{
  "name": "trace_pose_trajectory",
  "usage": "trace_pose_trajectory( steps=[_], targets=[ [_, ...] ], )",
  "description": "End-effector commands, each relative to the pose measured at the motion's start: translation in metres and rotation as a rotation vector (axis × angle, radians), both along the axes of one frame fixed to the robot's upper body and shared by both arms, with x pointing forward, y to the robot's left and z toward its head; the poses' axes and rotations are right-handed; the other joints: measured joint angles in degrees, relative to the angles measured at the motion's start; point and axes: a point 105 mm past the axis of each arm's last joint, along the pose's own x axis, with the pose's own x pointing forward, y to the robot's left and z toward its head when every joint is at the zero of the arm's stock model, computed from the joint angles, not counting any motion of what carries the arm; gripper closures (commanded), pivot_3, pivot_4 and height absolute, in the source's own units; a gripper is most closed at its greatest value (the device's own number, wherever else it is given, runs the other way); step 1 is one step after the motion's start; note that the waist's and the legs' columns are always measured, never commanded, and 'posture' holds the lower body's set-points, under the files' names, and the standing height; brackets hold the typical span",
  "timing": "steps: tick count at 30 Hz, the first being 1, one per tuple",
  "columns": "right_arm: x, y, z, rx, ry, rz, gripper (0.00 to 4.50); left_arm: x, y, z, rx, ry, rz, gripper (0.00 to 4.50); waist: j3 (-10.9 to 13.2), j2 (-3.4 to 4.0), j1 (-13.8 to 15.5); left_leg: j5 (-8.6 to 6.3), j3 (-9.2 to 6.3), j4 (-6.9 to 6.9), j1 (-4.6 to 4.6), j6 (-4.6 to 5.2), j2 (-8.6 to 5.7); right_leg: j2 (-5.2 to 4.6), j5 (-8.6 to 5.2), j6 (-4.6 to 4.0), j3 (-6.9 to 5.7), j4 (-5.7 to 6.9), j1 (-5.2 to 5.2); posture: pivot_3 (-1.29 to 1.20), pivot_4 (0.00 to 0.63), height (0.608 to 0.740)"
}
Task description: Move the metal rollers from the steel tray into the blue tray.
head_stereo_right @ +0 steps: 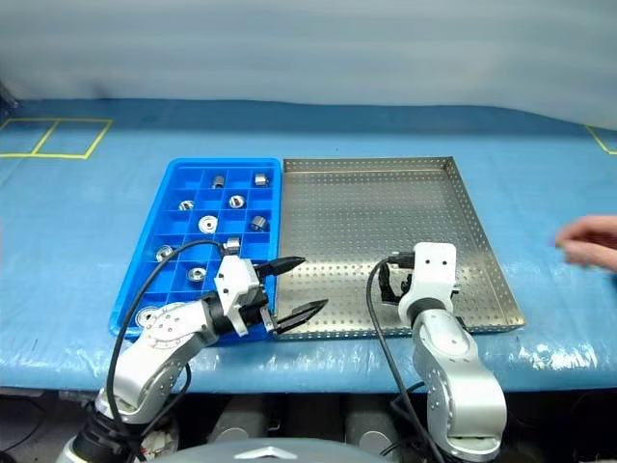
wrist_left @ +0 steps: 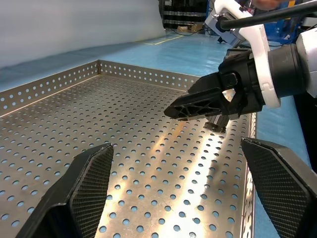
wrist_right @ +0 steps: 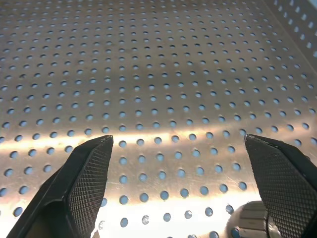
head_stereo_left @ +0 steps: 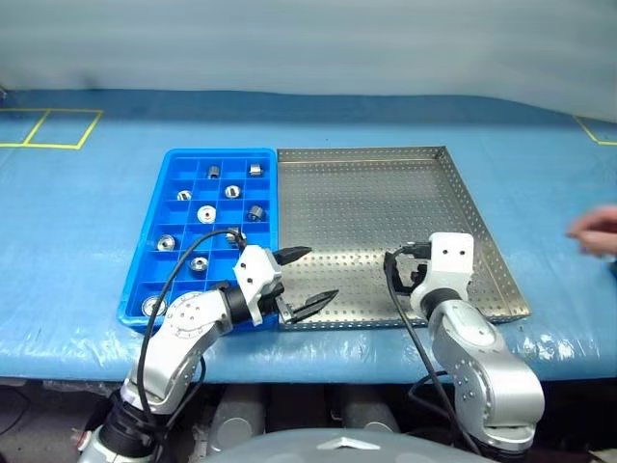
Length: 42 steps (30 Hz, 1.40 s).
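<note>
Head view: rollers (head_stereo_left: pixel 206 214) sit in separate cells of the blue tray (head_stereo_left: pixel 154 253), which touches the steel tray (head_stereo_left: pixel 463 207); a person's hand (head_stereo_left: pixel 600 230) is at the table's right edge. Left gripper (head_stereo_left: pixel 301 279) hovers wide open, empty.

Left wrist view: right gripper (wrist_left: pixel 205 106) above the perforated floor.

Right wrist view: fingers (wrist_right: pixel 86 183) spread wide, one roller (wrist_right: pixel 250 219) beside them in the steel tray.

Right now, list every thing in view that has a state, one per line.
steel tray: almost empty, one metal roller near the right gripper.
blue tray: several metal rollers sit in separate compartments.
left gripper: open, holding nothing.
right gripper: open over the steel tray, holding nothing.
</note>
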Motion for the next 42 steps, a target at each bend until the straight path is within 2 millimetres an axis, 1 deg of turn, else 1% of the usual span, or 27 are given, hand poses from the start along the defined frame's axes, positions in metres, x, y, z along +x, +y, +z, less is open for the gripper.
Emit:
trace_pose_trajectory(
  steps=[1,4,10,17,30,36,42],
  targets=[
    [-0.008,-0.017,0.002,-0.008,-0.007,-0.089,0.02,-0.002,-0.004,0.006,-0.019,-0.021,-0.021,0.0,0.0,0.0,0.0,0.0,0.0,0.0,0.0,0.0,0.01,0.0,0.0,0.0,0.0,0.0,0.0,0.06,0.15,0.74],
    [-0.015,-0.027,-0.005,-0.01,0.021,-0.138,0.02,-0.002,-0.004,0.006,-0.017,-0.022,-0.02,0.0,0.0,0.0,0.01,0.0,-0.01,0.01,0.0,0.0,0.07,0.0,0.0,0.0,0.0,0.01,0.0,0.06,0.15,0.74],
    [-0.022,-0.034,-0.017,0.005,0.063,-0.17,0.02,-0.004,-0.004,0.005,0.003,-0.028,-0.022,0.0,-0.01,0.01,0.03,0.0,0.01,0.06,0.01,0.01,0.28,0.01,0.01,0.02,0.01,0.01,0.02,0.07,0.15,0.74],
    [-0.025,-0.033,-0.027,0.05,0.102,-0.188,0.02,-0.005,-0.004,0.005,-0.001,-0.024,-0.015,0.0,-0.01,0.0,0.12,0.0,0.0,0.07,0.01,0.01,0.3,0.01,0.01,0.02,0.01,0.02,0.02,0.08,0.15,0.74],
    [-0.024,-0.029,-0.027,0.051,0.104,-0.174,0.02,-0.006,-0.006,0.005,-0.008,-0.022,-0.015,0.0,-0.02,-0.01,0.23,0.0,-0.01,0.07,0.0,0.01,0.29,0.0,0.01,0.02,0.01,0.0,0.03,0.08,0.15,0.74],
    [-0.02,-0.021,-0.024,0.049,0.094,-0.129,0.02,-0.006,-0.006,0.005,-0.011,-0.021,-0.013,0.0,-0.02,0.0,0.19,0.0,0.0,0.07,0.0,0.01,0.29,0.0,0.01,0.02,0.01,0.0,0.02,0.08,0.15,0.74],
    [-0.002,0.008,-0.002,0.072,0.011,0.022,0.02,-0.005,-0.005,0.006,-0.015,-0.026,-0.005,0.0,-0.01,0.0,0.16,0.0,0.01,0.07,0.02,0.01,0.3,0.01,0.01,0.02,0.02,0.02,0.02,0.1,0.15,0.74]
  ],
)
